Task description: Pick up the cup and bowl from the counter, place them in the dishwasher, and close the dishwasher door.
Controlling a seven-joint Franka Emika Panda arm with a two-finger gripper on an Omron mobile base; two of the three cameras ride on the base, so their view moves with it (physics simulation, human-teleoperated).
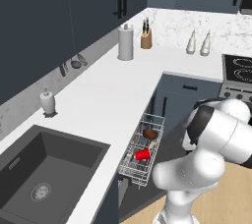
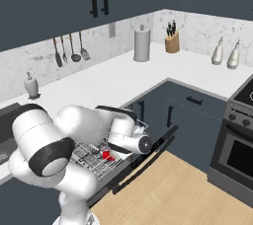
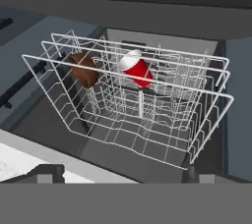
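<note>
Near, at the bottom of the hand view: gripper (image 3: 120, 178) with two small dark fingertips (image 3: 49, 173) set far apart, jaws wide open, nothing between them. Just beyond: pulled-out rack (image 3: 129, 101) of thin silver wire in a square grid, sides sloping outward, drawn from the dishwasher (image 1: 129, 188) under the counter (image 1: 106, 101). Inside the rack, lying on its side, the cup (image 3: 137, 69): small, red, tapered, with white rim and white inside, mouth turned toward the far left. To its left in the same rack, apart from the cup, the bowl (image 3: 83, 69): small, round, dark brown, matte, tipped up on edge against the wires. Below the rack, the dishwasher door (image 2: 148, 157): flat dark grey panel, hinged low and hanging open over the pale wood-plank floor (image 2: 183, 194). Above, the white, faintly marbled worktop, smooth and L-shaped, with a dark rectangular sink (image 1: 42, 174) set in at near left. Behind the sink, a small white soap dispenser (image 1: 47, 101). Farther along, a tall cylindrical paper-towel roll (image 1: 126, 42) on a stand and a wooden knife block (image 1: 146, 37) in the corner. Far right, two pale pear-shaped bottles (image 1: 198, 43), then the steel oven (image 2: 237, 142) with black cooktop.
</note>
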